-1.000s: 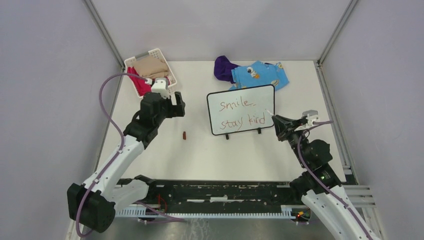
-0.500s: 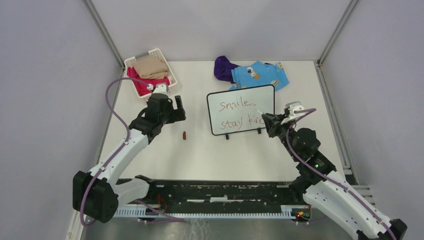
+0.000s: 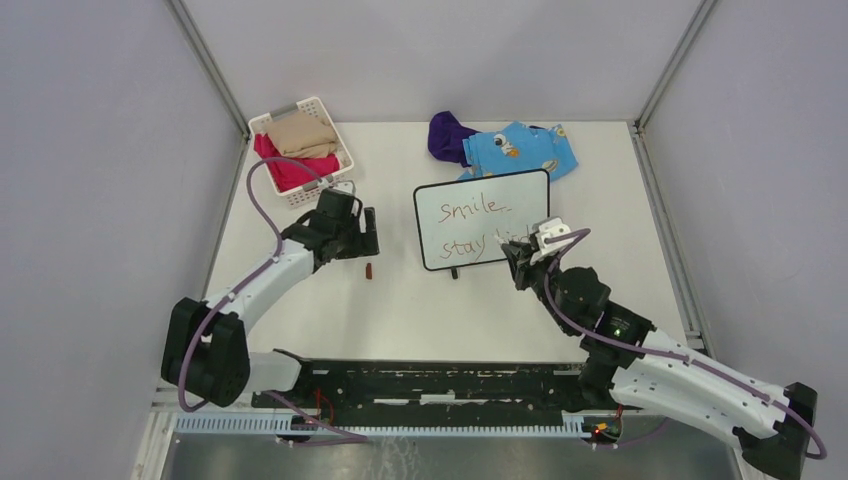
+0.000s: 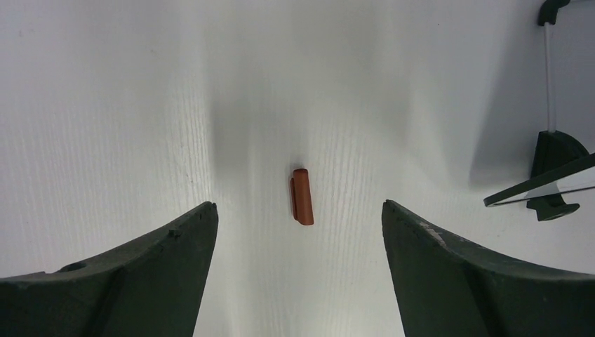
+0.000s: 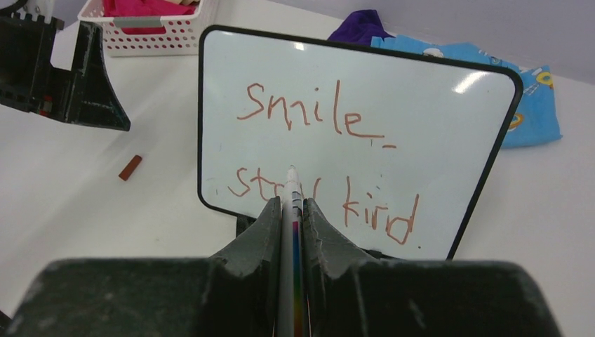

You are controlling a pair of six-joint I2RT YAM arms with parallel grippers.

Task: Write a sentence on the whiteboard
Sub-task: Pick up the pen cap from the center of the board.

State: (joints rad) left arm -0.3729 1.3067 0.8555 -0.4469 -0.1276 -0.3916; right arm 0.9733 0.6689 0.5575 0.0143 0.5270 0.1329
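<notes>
Over the white worktop (image 3: 420,310), in the top view, the whiteboard (image 3: 528,198) stands upright toward 1 o'clock of centre. The sentence (image 3: 472,210) already fills it in two reddish-brown lines, "smile" over "stay kind". My right fingers (image 3: 518,258) sit at the board's 5 o'clock corner. My left fingers (image 3: 364,228) hang on its 9 o'clock side, near a small brown cap (image 3: 370,271). A white basket (image 3: 343,152) of cloth sits at 11 o'clock and a purple and blue heap of clothes (image 3: 520,150) at 12 o'clock. Plain grey walls close the room.

From the left wrist, my fingers spread wide with the cap lying between them, touched by neither. The worktop around it is smooth and white.

From the right wrist, my fingers pinch the marker (image 5: 292,203), its tip aimed at the lower line. Whether it touches, I cannot tell. I judge the writing finished and only capping the marker left.
</notes>
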